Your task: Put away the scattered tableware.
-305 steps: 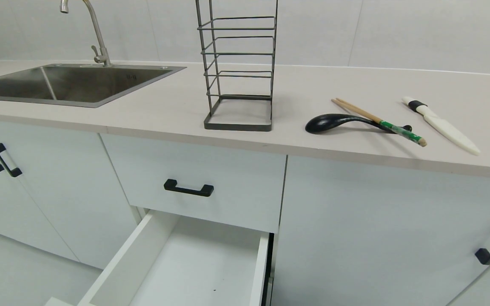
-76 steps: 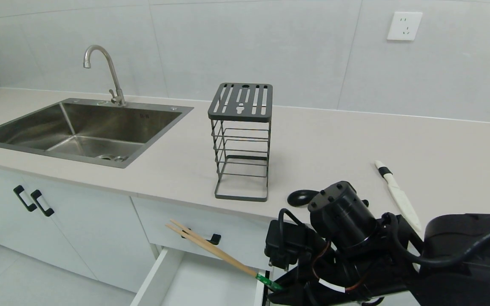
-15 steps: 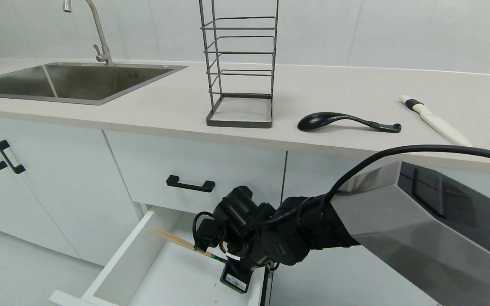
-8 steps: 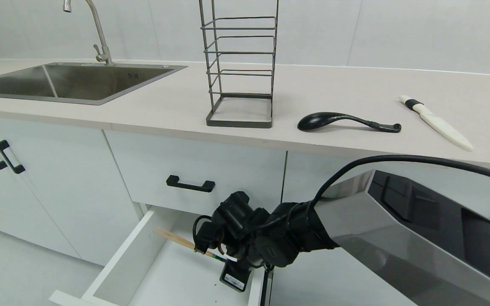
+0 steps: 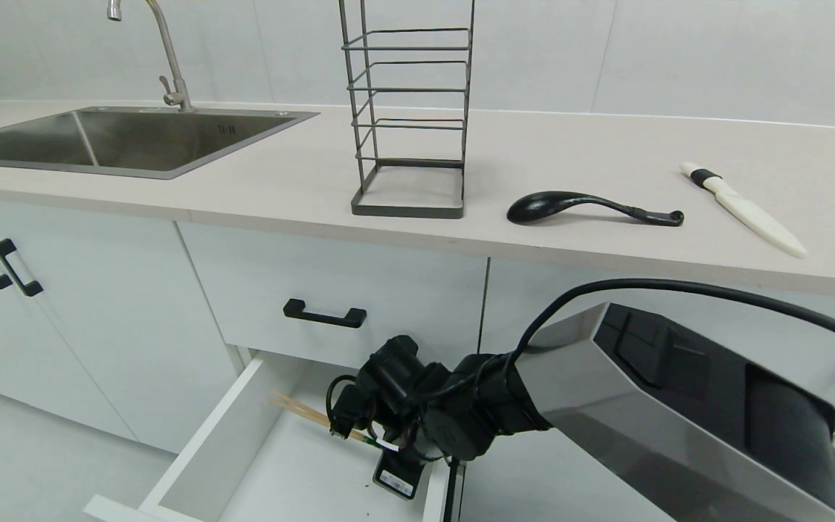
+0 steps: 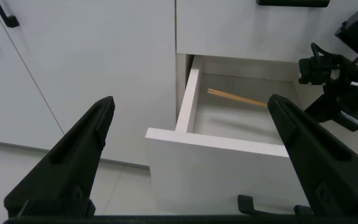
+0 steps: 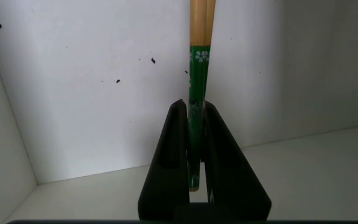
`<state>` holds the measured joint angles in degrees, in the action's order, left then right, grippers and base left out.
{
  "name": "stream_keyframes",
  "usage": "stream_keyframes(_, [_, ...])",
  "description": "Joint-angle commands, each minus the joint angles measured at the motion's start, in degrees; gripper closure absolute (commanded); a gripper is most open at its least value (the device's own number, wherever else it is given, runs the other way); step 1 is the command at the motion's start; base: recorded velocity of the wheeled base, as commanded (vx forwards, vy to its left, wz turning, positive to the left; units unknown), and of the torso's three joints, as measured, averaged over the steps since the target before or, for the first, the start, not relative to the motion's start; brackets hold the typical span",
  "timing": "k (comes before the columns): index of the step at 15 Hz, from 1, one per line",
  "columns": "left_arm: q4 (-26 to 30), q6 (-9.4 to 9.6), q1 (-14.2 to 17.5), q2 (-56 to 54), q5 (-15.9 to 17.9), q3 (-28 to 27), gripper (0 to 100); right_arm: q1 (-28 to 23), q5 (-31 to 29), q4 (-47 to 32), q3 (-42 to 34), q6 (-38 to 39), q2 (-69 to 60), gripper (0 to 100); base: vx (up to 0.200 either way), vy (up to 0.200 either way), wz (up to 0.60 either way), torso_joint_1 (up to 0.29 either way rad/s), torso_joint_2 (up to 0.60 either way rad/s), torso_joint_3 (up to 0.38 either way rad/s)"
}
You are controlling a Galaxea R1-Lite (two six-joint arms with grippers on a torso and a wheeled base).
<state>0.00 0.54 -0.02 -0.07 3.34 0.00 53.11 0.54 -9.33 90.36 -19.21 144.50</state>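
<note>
Small barcode sticker on R end effector [image 5: 372,437], print too small to read; same for stamp on sink [image 5: 164,176] wall. Pale bench [image 5: 280,181], white tile wall, white cabinets w/ black handles. On bench: wire rack [image 5: 403,212], black ladle [image 5: 555,203], white knife [image 5: 744,210] w/ black band. Chopsticks [image 5: 301,411]: pale wood pair, green end w/ tiny white flowers, inside open lower drawer [image 5: 193,449]; tips on drawer floor or not, can't tell. R end effector clamped tight on green end. L end effector [image 6: 189,102] spread wide, holds nothing, low before drawer front.
</note>
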Motion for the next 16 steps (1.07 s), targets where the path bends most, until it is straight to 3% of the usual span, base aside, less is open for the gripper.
stream_keyframes(1, [0.0, -0.01, 0.0, 0.1, 0.0, 0.0, 0, 0.0, -0.1, 0.0, 0.6, 0.0, 1.0, 100, 0.0, 0.0, 0.0, 0.0, 0.0, 0.0])
stream_keyframes(12, [0.0, -0.01, 0.0, 0.1, 0.0, 0.0, 0, 0.4, 0.0, 0.2, 4.4, -1.4, 4.3, 100, 0.0, 0.0, 0.0, 0.0, 0.0, 0.0])
stream_keyframes(13, [0.0, -0.01, 0.0, 0.1, 0.0, 0.0, 0, 0.4, 0.1, 0.1, 4.3, -1.4, 4.3, 0, 0.0, 0.0, 0.0, 0.0, 0.0, 0.0])
stream_keyframes(16, [0.0, -0.01, 0.0, 0.1, 0.0, 0.0, 0, 0.4, 0.0, 0.3, 4.3, -1.4, 4.2, 0, 0.0, 0.0, 0.0, 0.0, 0.0, 0.0])
